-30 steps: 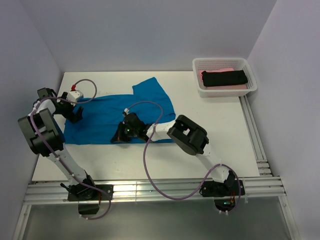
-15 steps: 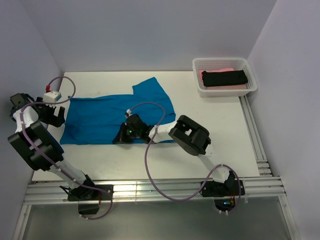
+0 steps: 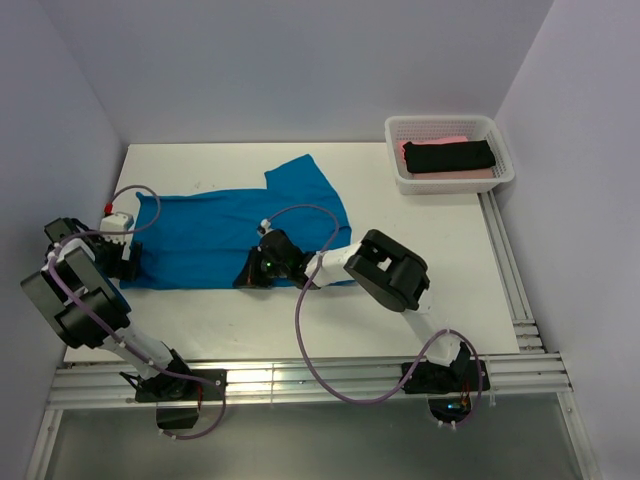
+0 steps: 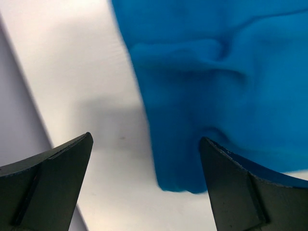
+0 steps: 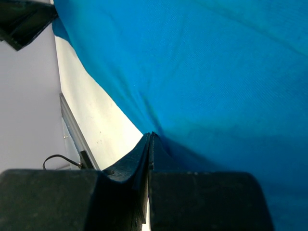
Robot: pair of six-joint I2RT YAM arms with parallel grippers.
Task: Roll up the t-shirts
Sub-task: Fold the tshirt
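On table (image 3: 440, 260), blue shirt (image 3: 210, 235) spread out, left of centre. Our left gripper (image 4: 144, 139) fingers wide apart over shirt's corner. Our right gripper (image 5: 150, 137) fingers pressed together at near hem; whether cloth is caught, we cannot tell. Risk: left closes beside edge, grabs nothing; roll starts skewed.

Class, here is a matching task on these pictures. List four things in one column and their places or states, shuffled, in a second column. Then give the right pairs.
Column one:
1. blue t-shirt
2. black t-shirt
3. left gripper
4. right gripper

Column two:
A. jaws shut on the blue cloth's near edge
B. lying in the white basket
C. spread out on the table
D. jaws wide open

Pairs: 1-C, 2-B, 3-D, 4-A
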